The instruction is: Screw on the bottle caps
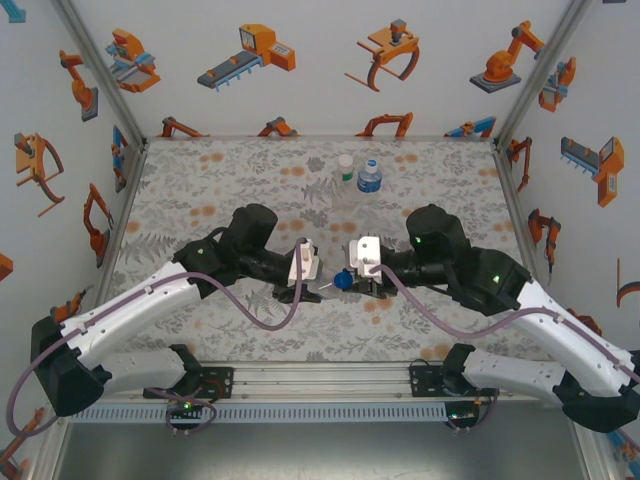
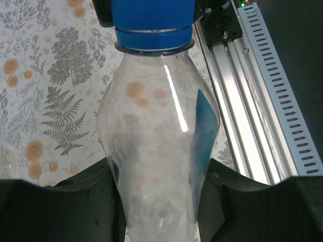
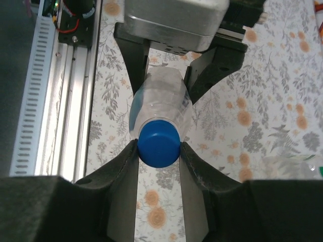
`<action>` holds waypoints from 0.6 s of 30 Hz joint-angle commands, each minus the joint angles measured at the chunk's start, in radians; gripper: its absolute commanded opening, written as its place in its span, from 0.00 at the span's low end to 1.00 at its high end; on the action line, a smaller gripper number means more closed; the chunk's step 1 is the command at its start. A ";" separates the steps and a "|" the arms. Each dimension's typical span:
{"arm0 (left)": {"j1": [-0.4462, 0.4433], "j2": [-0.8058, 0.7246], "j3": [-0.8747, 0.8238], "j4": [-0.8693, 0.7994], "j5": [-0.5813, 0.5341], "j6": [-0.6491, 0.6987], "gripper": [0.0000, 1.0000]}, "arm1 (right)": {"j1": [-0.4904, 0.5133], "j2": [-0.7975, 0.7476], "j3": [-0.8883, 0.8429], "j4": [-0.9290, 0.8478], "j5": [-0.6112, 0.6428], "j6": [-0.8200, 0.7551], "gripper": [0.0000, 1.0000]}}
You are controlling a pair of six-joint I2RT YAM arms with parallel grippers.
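A clear crinkly bottle (image 2: 156, 146) with a blue label patch is held tilted with its cap end up above the table, and my left gripper (image 2: 159, 201) is shut on its body. Its blue bottle cap (image 3: 159, 142) sits on the neck. My right gripper (image 3: 159, 148) is shut on that cap, with one finger pressed against each side. From above, the cap (image 1: 343, 281) shows between the left gripper (image 1: 298, 290) and the right gripper (image 1: 356, 281), at the middle of the table. In the left wrist view the cap (image 2: 153, 22) is at the top, with dark right fingers (image 2: 103, 15) beside it.
Two more bottles stand at the back: one with a pale cap (image 1: 345, 167) and one with a blue label band (image 1: 370, 177). The clear crinkly plastic (image 3: 295, 164) at the right in the right wrist view is one of them. The aluminium rail (image 1: 320, 380) runs along the near edge.
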 commanded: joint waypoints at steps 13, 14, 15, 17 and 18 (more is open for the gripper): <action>-0.007 0.074 -0.011 0.153 -0.072 -0.023 0.00 | 0.000 -0.046 -0.146 0.208 0.592 1.309 0.00; -0.008 0.080 -0.006 0.150 -0.075 -0.023 0.00 | 0.000 -0.042 -0.143 0.194 0.613 1.395 0.00; -0.007 0.085 -0.003 0.150 -0.081 -0.023 0.00 | 0.001 -0.038 -0.146 0.183 0.643 1.478 0.00; -0.007 0.091 0.000 0.153 -0.089 -0.026 0.00 | 0.000 -0.034 -0.145 0.130 0.716 1.659 0.00; -0.007 0.092 0.000 0.153 -0.089 -0.029 0.00 | 0.000 -0.033 -0.152 0.141 0.727 1.706 0.00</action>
